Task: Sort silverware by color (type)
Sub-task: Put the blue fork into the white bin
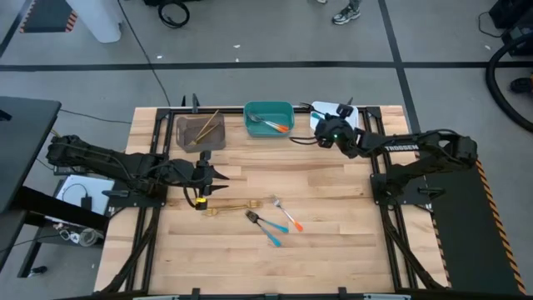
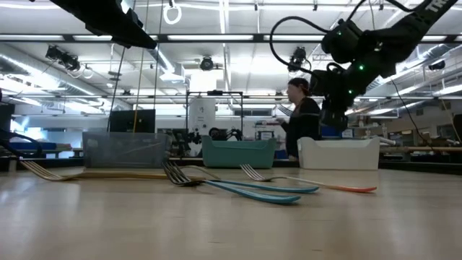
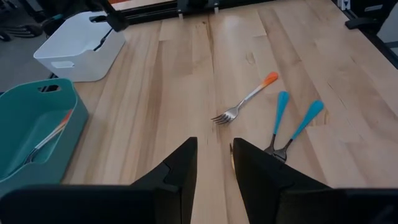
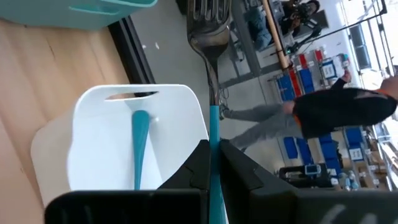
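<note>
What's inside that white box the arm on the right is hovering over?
The right wrist view shows one blue handle lying inside the white rectangular plastic bin. Its head is hidden by the gripper. The right gripper, above, grips a blue-handled fork, covering part of the bin's floor.

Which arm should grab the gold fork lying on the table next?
Left. The left gripper hovers open just behind the gold fork, while the right gripper is over the white bin, shut on a blue-handled fork.

Ceiling strip lights (image 2: 216,37) are glowing over a workshop; a person (image 2: 302,115) is standing at twelve o'clock beyond the wooden table (image 1: 333,250).
</note>
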You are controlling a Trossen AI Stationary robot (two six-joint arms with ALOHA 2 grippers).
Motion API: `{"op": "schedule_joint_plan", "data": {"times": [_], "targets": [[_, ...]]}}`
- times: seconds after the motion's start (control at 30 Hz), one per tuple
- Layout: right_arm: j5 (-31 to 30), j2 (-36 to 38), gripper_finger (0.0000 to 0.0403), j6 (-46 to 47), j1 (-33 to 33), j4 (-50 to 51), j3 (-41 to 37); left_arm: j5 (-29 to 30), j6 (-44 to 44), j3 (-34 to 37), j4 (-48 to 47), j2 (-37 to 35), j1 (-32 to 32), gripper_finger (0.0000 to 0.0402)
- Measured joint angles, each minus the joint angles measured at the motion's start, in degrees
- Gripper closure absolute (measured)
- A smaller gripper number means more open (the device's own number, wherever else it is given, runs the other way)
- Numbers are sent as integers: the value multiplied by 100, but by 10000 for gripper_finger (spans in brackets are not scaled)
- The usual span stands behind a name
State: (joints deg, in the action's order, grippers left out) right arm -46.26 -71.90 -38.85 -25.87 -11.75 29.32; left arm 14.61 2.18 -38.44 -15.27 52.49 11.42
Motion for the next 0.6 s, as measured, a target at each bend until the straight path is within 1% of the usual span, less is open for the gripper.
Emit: {"op": "schedule_joint_plan", "data": {"times": [0.27, 0.6], "targets": [[117, 0, 378, -190, -296, -599, -391, 0, -2, 0, 0, 0, 0, 290], [236, -2, 378, -233, -515, -664, -481, -2, -5, 0, -2, 0, 0, 290]]}}
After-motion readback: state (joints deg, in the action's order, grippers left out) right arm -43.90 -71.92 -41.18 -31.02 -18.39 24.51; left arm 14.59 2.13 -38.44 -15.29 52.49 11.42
